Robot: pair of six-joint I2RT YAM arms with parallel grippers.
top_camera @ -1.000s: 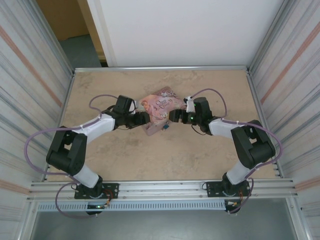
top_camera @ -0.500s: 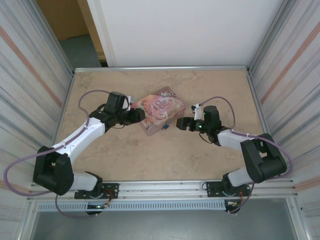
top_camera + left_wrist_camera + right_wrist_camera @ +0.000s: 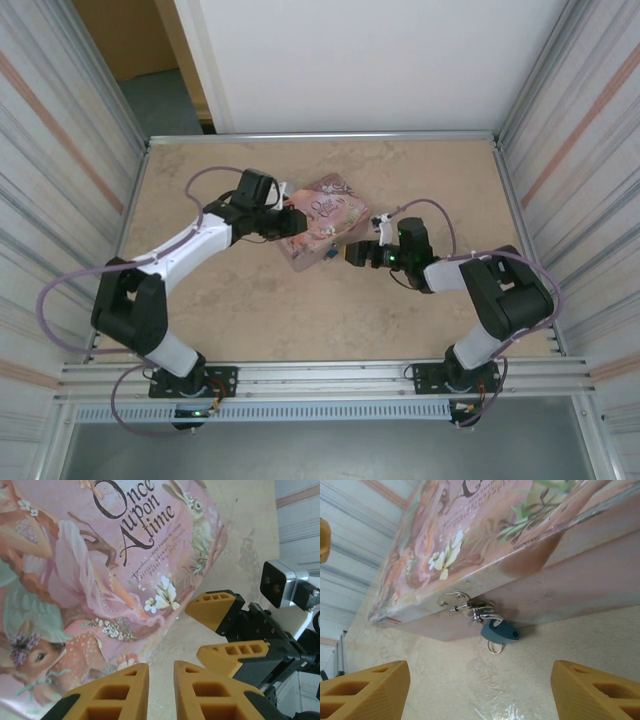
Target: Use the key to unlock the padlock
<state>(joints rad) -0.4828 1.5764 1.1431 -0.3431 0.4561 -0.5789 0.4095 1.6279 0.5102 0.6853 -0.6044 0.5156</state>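
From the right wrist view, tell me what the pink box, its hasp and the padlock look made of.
Pink box: looks like printed tin, with a smooth, faintly glossy wall and crisp edges, though coated card is possible. Hasp: bright silvery metal, with shiny highlights. Padlock: blue body, plastic or painted metal, satin sheen; its shackle looks silvery metal.

The tin box (image 3: 100,570) is pink, printed with a red-haired girl, a spotted fawn, a rabbit, white flowers and dark lettering. On the box's front wall the padlock (image 3: 500,631) is blue with a silvery shackle. The tabletop (image 3: 250,310) is mottled beige.
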